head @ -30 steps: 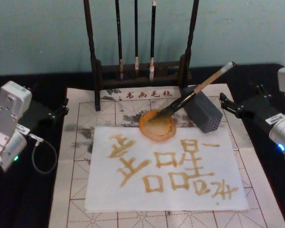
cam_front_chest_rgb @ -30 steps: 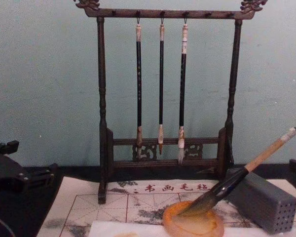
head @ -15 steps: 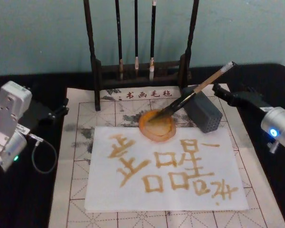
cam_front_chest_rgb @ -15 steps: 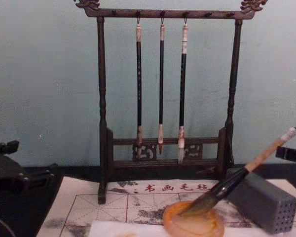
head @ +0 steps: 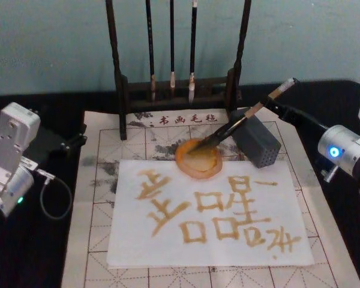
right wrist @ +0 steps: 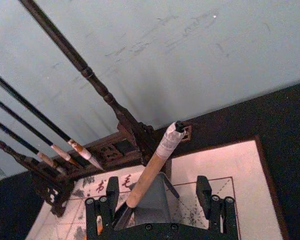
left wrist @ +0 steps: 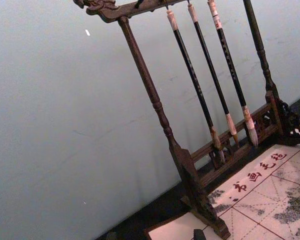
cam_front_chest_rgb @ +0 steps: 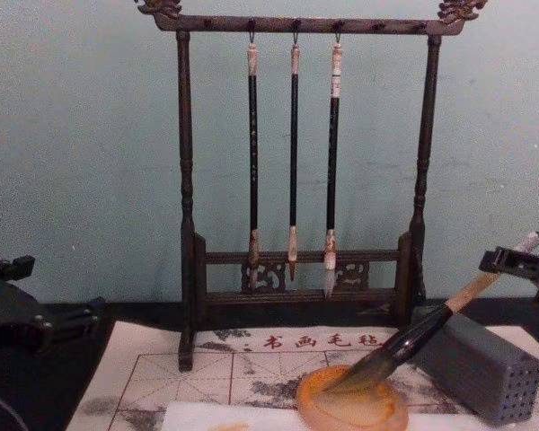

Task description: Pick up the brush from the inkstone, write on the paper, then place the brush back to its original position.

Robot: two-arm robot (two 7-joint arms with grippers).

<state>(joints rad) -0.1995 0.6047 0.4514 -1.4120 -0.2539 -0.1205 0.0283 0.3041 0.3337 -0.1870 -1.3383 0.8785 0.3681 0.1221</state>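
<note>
The brush lies slanted, its dark tuft in the round amber inkstone and its handle leaning on a grey block. My right gripper is at the upper, tan part of the handle. In the right wrist view its fingers stand open on either side of the brush, closer on one side, not clamped. The chest view shows the right gripper just below the white end cap. The white paper carries several amber characters. My left gripper is parked open at the mat's left edge.
A dark wooden rack with three thin hanging brushes stands behind the inkstone. The grey block with small holes sits right of the dish. A gridded felt mat lies under the paper, on a black table.
My right gripper has moved in from the right towards the brush's upper handle and now straddles it. The brush, inkstone and left arm have not moved.
</note>
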